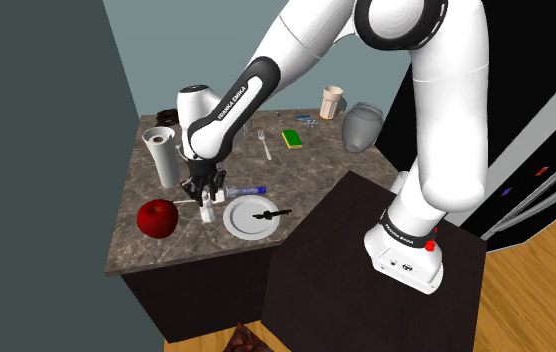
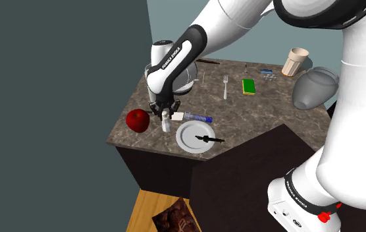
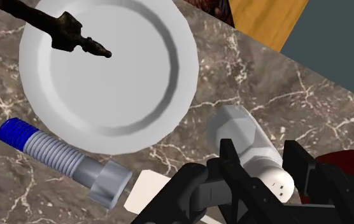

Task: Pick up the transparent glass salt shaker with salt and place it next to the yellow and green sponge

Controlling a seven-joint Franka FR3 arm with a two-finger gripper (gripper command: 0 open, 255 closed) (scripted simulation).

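The salt shaker (image 3: 246, 137) is a pale, faceted jar with a white holed cap, and it stands between the white plate (image 3: 163, 57) and a red apple (image 1: 156, 218). My gripper (image 3: 261, 158) comes down over it with both black fingers pressed against its upper sides. The shoulder view has the gripper (image 1: 206, 196) over the shaker (image 1: 207, 211) near the counter's front. Whether the shaker's base still rests on the marble I cannot tell. The yellow and green sponge (image 1: 292, 138) lies far back on the counter, and the second exterior view has the sponge (image 2: 248, 86) beside a fork (image 2: 225, 86).
A blue-capped bottle (image 3: 61, 156) lies beside the plate, and a dark utensil (image 3: 61, 28) rests on it. A paper towel roll (image 1: 160, 155), a cup (image 1: 332, 101) and a grey jug (image 1: 362, 126) line the back. The counter's front edge is close.
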